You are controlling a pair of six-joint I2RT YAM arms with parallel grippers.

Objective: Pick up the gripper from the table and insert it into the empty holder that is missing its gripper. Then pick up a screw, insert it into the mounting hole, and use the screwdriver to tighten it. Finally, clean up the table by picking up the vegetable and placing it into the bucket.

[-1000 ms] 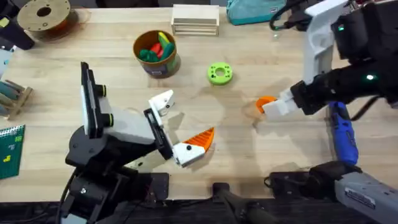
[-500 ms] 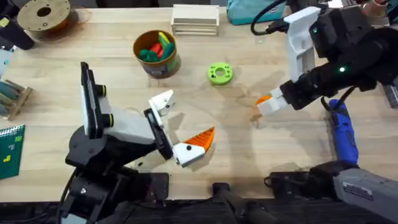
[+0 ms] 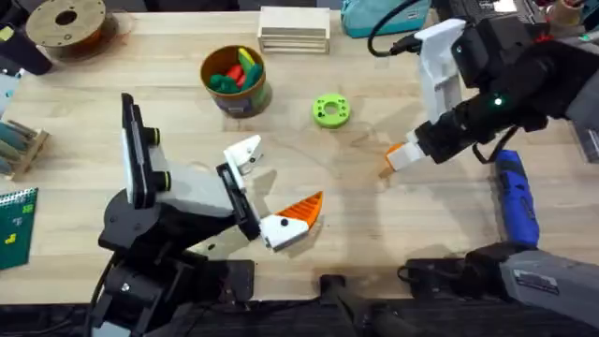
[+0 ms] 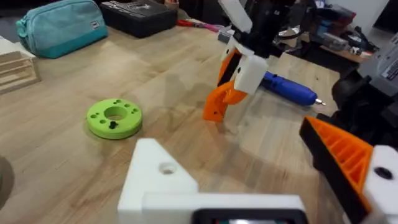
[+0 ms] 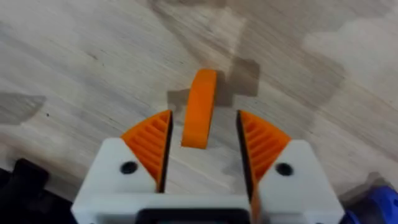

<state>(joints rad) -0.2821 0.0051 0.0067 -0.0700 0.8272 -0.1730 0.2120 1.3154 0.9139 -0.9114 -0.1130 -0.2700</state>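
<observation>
The loose orange gripper (image 5: 200,109) rests on the wood between the orange pads of my right gripper (image 3: 401,155), which is open, with a gap on each side of the piece. The left wrist view shows the same piece (image 4: 219,102) under those white fingers. My left gripper (image 3: 276,187) is open. One of its fingers is the bare white holder (image 3: 245,154) and the other carries an orange wedge (image 3: 298,213). The blue screwdriver (image 3: 517,201) lies at the right. The yellow-orange bucket (image 3: 245,101) holds red, yellow and green toy pieces. I cannot tell whether the green one is the vegetable.
A bright green disc (image 3: 329,110) lies mid-table, with a small dark bit on it in the left wrist view. A wooden block stack (image 3: 294,28), a teal pouch (image 3: 379,17) and a spool (image 3: 65,23) line the far edge.
My right gripper has moved left and slightly away from the bases, ending over the orange piece, which now shows less from above. The left arm has not moved.
</observation>
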